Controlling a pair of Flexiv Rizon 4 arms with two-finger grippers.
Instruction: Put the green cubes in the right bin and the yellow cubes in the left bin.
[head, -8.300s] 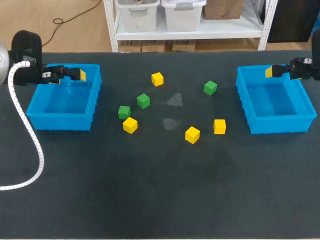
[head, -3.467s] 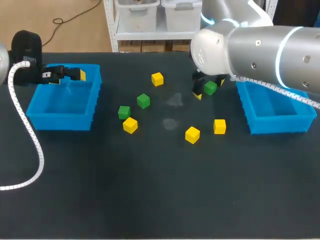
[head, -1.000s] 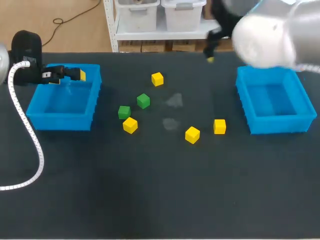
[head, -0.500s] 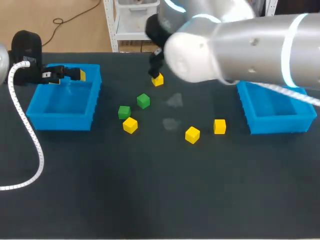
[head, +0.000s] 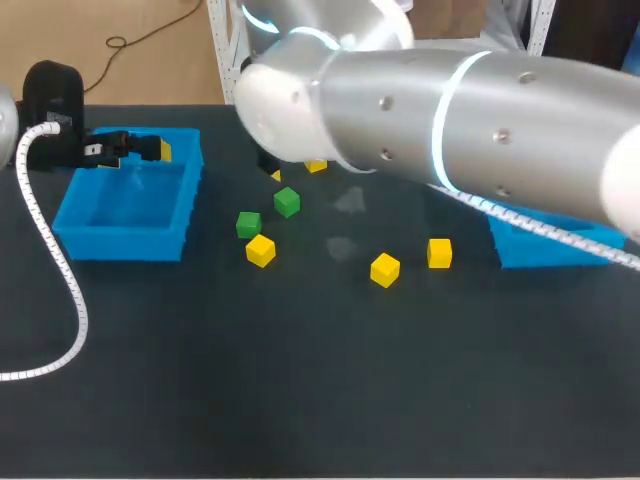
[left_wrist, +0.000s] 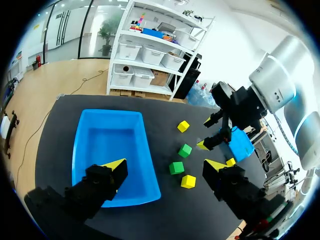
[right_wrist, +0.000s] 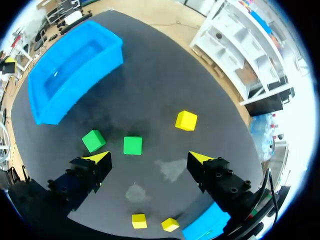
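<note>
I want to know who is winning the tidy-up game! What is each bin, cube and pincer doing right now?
Left bin: empty.
Right bin: mostly hidden behind the right arm; contents cannot be told.
Green cubes: two, loose on the table.
Yellow cubes: four, loose on the table.
Left pincer: open, empty, over the left bin.
Right pincer: open, empty, above the green cubes.
</note>
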